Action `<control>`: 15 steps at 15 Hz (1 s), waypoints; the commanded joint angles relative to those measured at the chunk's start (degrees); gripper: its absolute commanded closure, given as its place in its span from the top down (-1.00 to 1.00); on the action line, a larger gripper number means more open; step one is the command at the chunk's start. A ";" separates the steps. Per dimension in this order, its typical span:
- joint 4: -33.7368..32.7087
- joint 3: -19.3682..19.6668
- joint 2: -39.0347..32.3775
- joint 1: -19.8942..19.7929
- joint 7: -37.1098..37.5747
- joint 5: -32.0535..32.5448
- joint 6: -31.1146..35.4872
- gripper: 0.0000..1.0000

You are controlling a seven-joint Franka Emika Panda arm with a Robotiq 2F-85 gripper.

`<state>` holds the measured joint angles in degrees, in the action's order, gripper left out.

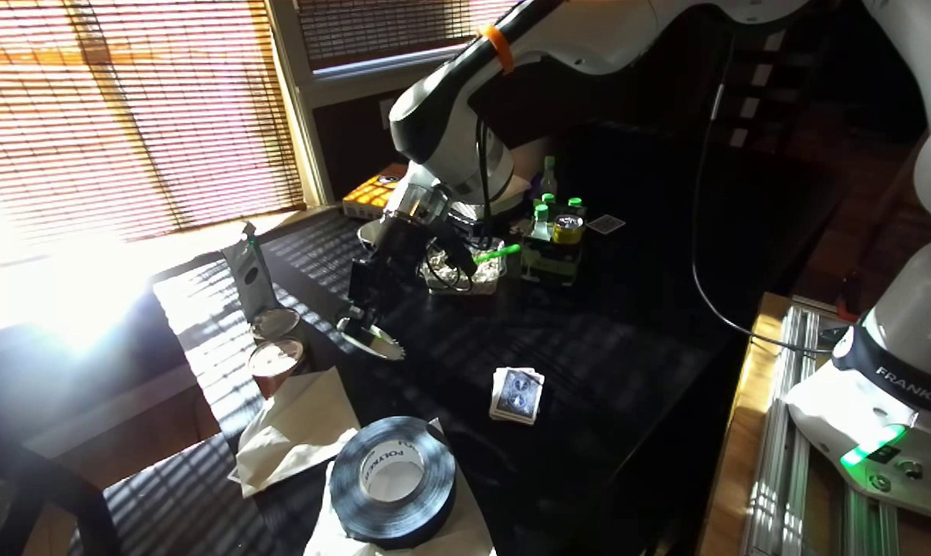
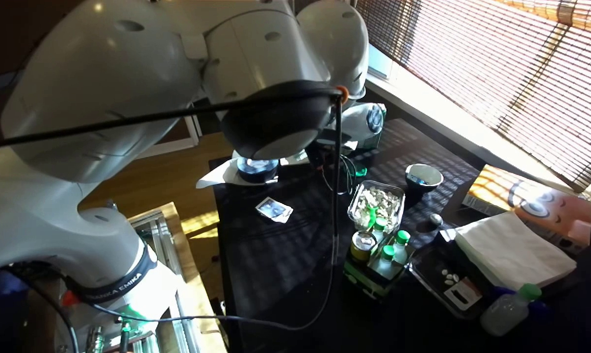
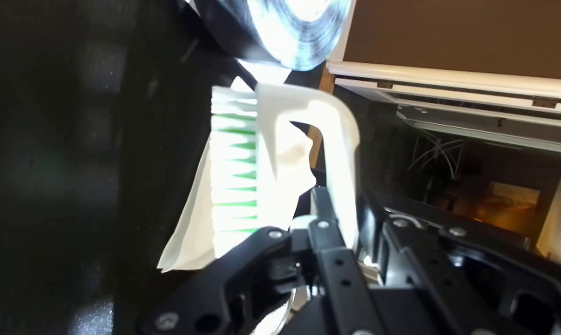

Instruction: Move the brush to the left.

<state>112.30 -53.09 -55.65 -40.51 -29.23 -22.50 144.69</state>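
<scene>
In the wrist view, we observe the gripper [image 3: 344, 214] clamped on the handle [image 3: 340, 163] of the brush [image 3: 264, 153], jaws parted only by its thickness. The long axis runs top to bottom, bristles [image 3: 233, 172] facing left. In an exterior view, we locate the brush over the table [image 1: 620, 332], sloping down rightward.

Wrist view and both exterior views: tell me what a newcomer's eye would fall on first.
Probably the fierce sun glare at the left of an exterior view, below the window blind. Next comes the white brush, large in the middle of the wrist view, its handle held between the jaws. Then the big roll of tape, lying on pale paper at the bottom of an exterior view.
</scene>
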 commanded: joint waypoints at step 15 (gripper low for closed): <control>-7.82 1.16 -7.20 3.48 0.70 -16.14 4.25 -0.91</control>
<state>107.12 -53.03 -61.92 -39.56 -28.95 -36.75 148.49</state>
